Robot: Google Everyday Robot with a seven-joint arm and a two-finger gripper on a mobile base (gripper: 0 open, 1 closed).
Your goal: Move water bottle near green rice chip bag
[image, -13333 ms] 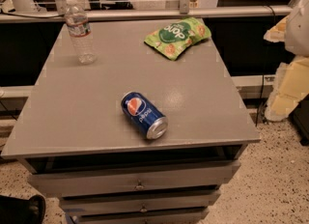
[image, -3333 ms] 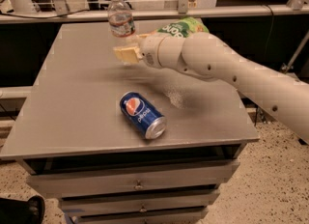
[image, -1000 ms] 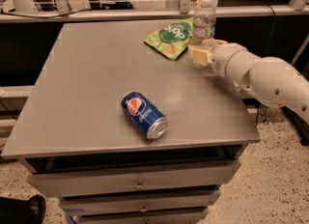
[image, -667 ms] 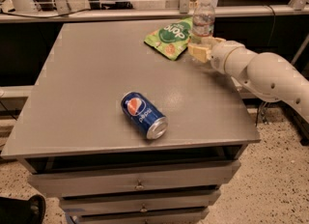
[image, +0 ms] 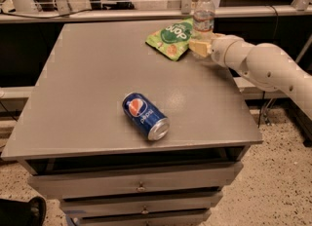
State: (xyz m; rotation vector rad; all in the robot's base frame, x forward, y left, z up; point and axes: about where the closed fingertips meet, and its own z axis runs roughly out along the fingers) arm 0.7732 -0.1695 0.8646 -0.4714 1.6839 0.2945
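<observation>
Step in hand: placement, the last part of the move.

- The arm (image: 265, 68) reaches in from the right edge of the surface (image: 92, 74) toward its far right corner.
- The end effector (image: 200, 47) sits at that far right part of the surface, closed on the lower body of the water bottle (image: 203, 17). One tan finger (image: 197, 48) shows in front of the bottle's base.
- The bottle stands upright with its white cap on top, just beside the right edge of the chip bag (image: 171, 37). The bag lies flat with its green logo facing up.
- The finger hides the bottle's base. I cannot tell whether it rests on the surface or hangs a little above it, nor whether it touches the bag.
- The soda can (image: 145, 116) lies on its side near the middle front, well apart from bottle and bag and not in the way.
- Drawers (image: 139, 187) are below the surface and play no part here.

Judgement: the bottle is already near the bag, so the goal position looks met. The next move calls for making sure the base sits flat on the surface. Then the end effector should open gently and back away to the right without clipping the bottle. The bottle is tall and light and would tip easily, and the crinkled bag edge next to it could unsettle it.
</observation>
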